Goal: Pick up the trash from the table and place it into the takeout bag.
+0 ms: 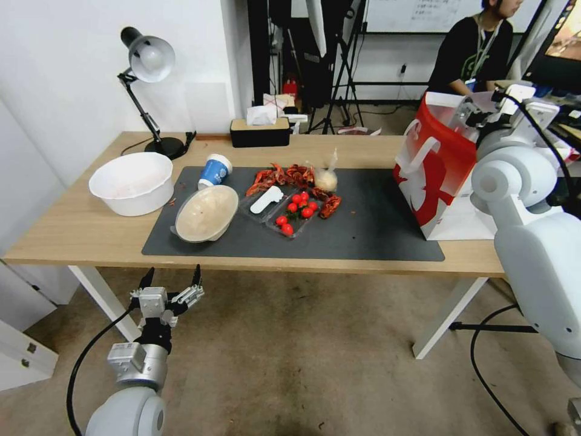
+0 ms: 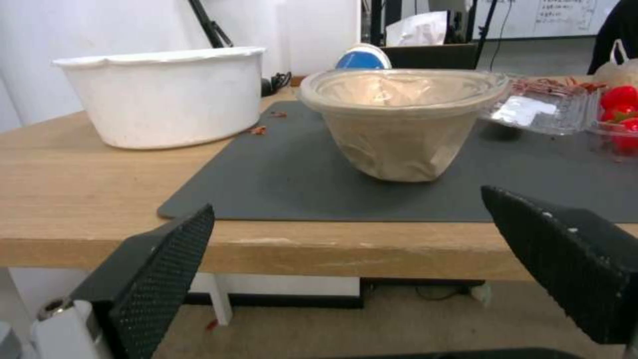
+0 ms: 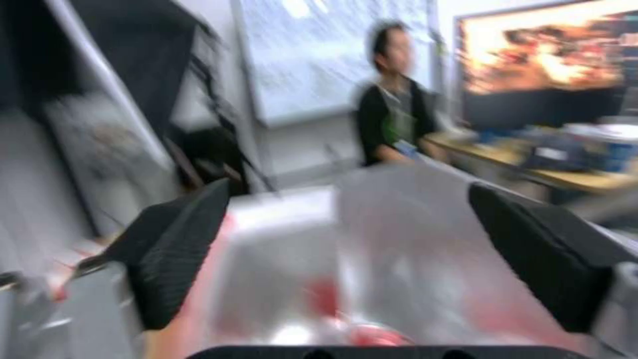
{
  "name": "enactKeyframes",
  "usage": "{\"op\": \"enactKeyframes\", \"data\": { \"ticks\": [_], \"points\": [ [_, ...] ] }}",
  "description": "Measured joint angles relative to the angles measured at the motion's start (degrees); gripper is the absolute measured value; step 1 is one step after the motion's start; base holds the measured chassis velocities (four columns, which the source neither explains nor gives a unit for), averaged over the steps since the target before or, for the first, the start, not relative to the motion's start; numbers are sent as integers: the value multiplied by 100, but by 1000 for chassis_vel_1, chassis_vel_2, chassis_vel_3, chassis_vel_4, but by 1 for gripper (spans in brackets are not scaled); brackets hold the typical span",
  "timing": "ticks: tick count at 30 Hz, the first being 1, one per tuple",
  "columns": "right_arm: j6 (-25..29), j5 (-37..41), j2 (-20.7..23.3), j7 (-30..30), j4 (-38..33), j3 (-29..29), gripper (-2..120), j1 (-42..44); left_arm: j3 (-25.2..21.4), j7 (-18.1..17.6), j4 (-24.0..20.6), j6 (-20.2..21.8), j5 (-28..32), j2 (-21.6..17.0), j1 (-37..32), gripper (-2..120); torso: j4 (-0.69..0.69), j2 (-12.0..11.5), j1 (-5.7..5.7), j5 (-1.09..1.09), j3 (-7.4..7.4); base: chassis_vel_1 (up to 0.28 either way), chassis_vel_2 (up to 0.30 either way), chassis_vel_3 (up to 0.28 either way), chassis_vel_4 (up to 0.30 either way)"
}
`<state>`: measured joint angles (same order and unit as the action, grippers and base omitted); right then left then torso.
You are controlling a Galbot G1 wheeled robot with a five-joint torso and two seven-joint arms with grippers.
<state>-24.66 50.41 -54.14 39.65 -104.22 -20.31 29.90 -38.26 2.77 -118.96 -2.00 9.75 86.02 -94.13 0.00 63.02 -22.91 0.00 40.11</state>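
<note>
No brand or lettering legible anywhere; the big boxy red-and-white paper takeout bag (image 1: 437,175) shows a white figure but no readable text. It stands upright at the right end of the long light-wood table (image 1: 72,230), partly on the dark grey mat (image 1: 375,230), mouth open upward, its right side hidden behind the right arm.

Right gripper (image 3: 346,249) held above the bag's mouth, black fingers spread wide, nothing between them. Wrist view badly blurred; something red lies low inside the bag, not identifiable.

Left gripper (image 1: 172,280) held in front of the table's front edge, near the left end, fingers apart, empty, aimed at the beige lidded bowl (image 2: 402,119).

That bowl sits at the mat's left end, upright, lid facing up. Behind it, the blue-and-white paper cup (image 1: 215,171) lies tipped over, long axis running toward the back, mostly hidden in the left wrist view. Clear bag with beige ball (image 1: 326,177) at mat centre, knot up. Large white basin (image 1: 132,181) on bare wood toward the left end.
</note>
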Motion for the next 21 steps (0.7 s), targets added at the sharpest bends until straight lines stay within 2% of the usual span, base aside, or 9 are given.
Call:
{"op": "enactKeyframes", "data": {
  "ticks": [1,3,4,7,8,12,15,20,21],
  "points": [
    [0,0,0,0,0,0,96,0,0,0,0,0,0,0,0,100,0,0,0,0,0,0,0,0,0],
    [876,444,66,-702,-218,-32,100,20,3,0,0,0,-8,8,-1,100,1,0,0,-2,0,0,0,0,0],
    [876,444,66,-702,-218,-32,100,20,3,0,0,0,-8,8,-1,100,1,0,0,-2,0,0,0,0,0],
    [1515,604,177,-1432,-507,-23,100,161,9,0,0,0,-16,9,0,100,0,0,0,-1,0,0,0,0,0],
    [1515,604,177,-1432,-507,-23,100,161,9,0,0,0,-16,9,0,100,0,0,0,-1,0,0,0,0,0],
    [1783,602,293,-2134,-976,5,100,629,16,0,1,0,-23,14,0,100,1,0,0,-2,0,0,0,0,0],
    [1966,276,317,-2773,-1508,-59,100,1410,22,0,-2,-1,-36,12,-4,100,0,0,0,1,0,0,0,0,0],
    [2024,-205,289,-3040,-2044,-89,100,2294,21,1,-11,-2,-37,-1,-3,100,-1,0,0,1,-1,0,0,0,0],
    [2051,-595,242,-3069,-2254,-85,100,2731,17,0,-11,-2,-37,-11,-2,100,0,0,0,-2,-1,0,0,0,0]
  ]
}}
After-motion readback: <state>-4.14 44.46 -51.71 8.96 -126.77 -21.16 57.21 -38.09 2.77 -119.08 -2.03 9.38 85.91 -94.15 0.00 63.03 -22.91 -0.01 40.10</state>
